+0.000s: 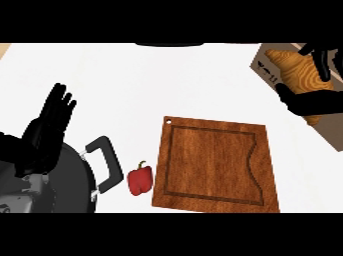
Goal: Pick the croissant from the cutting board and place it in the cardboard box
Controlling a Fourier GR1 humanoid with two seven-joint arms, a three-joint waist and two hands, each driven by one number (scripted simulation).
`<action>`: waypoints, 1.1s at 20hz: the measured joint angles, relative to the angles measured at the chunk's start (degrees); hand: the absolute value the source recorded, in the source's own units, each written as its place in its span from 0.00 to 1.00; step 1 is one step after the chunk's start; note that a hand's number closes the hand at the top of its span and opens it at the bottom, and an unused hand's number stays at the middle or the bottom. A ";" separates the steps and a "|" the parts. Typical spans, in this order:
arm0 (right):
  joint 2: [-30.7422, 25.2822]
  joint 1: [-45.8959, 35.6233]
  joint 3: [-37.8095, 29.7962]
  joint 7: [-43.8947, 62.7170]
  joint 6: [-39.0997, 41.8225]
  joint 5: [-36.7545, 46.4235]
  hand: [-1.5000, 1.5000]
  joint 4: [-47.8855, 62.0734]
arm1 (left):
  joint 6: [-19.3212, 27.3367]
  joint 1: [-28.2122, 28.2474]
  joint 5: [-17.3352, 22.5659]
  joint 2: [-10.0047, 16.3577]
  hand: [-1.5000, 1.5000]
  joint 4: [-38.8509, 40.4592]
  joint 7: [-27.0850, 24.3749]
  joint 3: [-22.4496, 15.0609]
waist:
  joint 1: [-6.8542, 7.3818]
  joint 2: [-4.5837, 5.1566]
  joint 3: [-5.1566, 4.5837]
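Note:
The golden croissant (301, 76) is at the upper right, over the open cardboard box (335, 131) by the counter's right edge. My right hand (318, 104) is curled round it, fingers over its far side and thumb across its near end, hiding part of it. I cannot tell whether the croissant rests on the box floor or hangs just above it. The wooden cutting board (217, 164) lies at the centre with nothing on it. My left hand (42, 134) rests open at the left, fingers up.
A red bell pepper (139, 180) lies just left of the cutting board. A black pan (70, 175) with a handle (106, 162) sits at the lower left under my left hand. The white counter (130, 80) stretches across the middle and back.

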 measured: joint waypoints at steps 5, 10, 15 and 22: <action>-4.85 -3.38 -2.60 -8.20 -6.12 4.22 1.00 13.81 | 0.00 -0.48 0.11 0.09 0.50 -0.07 0.34 0.38 | 0.35 0.13 -0.01; -8.09 -6.04 -3.81 -16.66 -12.40 7.29 1.00 27.49 | -0.77 -1.05 0.71 0.51 0.50 0.75 0.59 1.07 | 0.41 0.17 -0.01; -11.05 -8.19 -2.35 -22.76 -15.26 11.56 1.00 40.96 | -1.76 -0.69 1.34 0.84 0.50 0.19 0.37 1.35 | 0.99 0.40 -0.02; -15.44 -12.94 -0.64 -25.98 -9.28 14.69 0.00 55.64 | -1.75 -2.11 0.93 0.72 0.50 1.47 -0.17 1.06 | 1.90 -0.02 -0.78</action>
